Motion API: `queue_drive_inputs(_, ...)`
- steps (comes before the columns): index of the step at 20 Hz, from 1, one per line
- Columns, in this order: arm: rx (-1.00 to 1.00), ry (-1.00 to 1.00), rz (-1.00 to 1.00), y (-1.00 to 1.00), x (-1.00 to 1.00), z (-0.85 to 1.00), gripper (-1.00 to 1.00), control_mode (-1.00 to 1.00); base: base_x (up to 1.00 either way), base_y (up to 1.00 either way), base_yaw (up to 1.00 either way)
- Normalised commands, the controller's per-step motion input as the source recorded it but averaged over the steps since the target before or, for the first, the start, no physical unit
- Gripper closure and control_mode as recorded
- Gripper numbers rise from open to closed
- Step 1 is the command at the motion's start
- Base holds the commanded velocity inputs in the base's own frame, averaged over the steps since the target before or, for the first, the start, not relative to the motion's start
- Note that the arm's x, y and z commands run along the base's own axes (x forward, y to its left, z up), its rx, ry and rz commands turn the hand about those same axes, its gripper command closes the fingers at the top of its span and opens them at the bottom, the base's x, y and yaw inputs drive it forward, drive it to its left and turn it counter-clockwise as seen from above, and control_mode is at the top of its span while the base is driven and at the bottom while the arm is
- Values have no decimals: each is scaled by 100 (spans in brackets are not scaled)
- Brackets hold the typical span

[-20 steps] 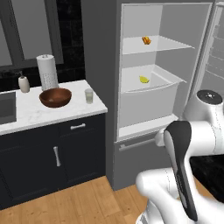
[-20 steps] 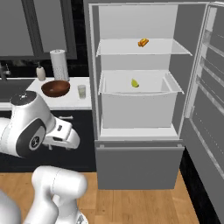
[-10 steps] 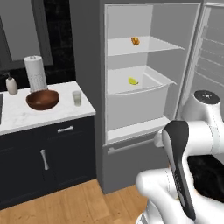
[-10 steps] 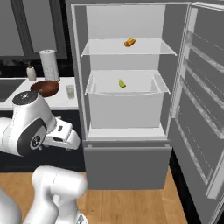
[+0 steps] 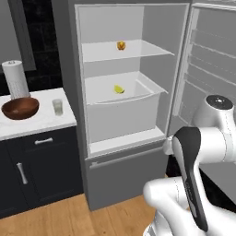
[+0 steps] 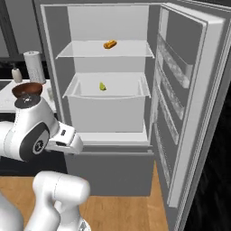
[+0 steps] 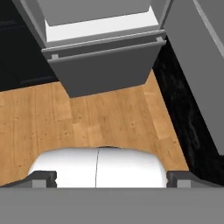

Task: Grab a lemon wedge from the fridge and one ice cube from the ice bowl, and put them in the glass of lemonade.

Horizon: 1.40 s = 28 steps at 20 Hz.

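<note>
Since the lemon wedge [image 5: 119,89] on the fridge [image 5: 87,55] shelf looks tiny, light and slick, the wide-open fingers [image 7: 46,178] should probably pinch its flat sides gently.

We see a grey fridge [image 5: 69,92] with white shelves, a yellow-green lemon wedge [image 5: 119,89] on its lower shelf [image 5: 124,117], and an orange-red food item [image 5: 121,45] above. The bowl [image 5: 20,108] is reddish-brown, the glass [image 5: 57,107] pale greenish, the counter [image 5: 41,122] white over dark cabinets [image 5: 41,170]. The floor [image 7: 109,122] ahead of the gripper is light wood-grain.
</note>
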Motion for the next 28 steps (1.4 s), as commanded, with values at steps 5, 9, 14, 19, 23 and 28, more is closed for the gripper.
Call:
queue_drive_inputs(5, 0, 0, 0, 0, 0, 0, -100, 100, 22, -38, 16)
queue_drive_inputs(9, 0, 0, 0, 0, 0, 0, -100, 100, 42, -13, 20)
queue_drive_inputs(14, 0, 0, 0, 0, 0, 0, -100, 100, 49, -8, 19)
queue_drive_inputs(19, 0, 0, 0, 0, 0, 0, -100, 100, 46, -36, 12)
queue_drive_inputs(23, 0, 0, 0, 0, 0, 0, -100, 100, 51, -30, 10)
queue_drive_inputs(28, 0, 0, 0, 0, 0, 0, -100, 100, 51, -21, 8)
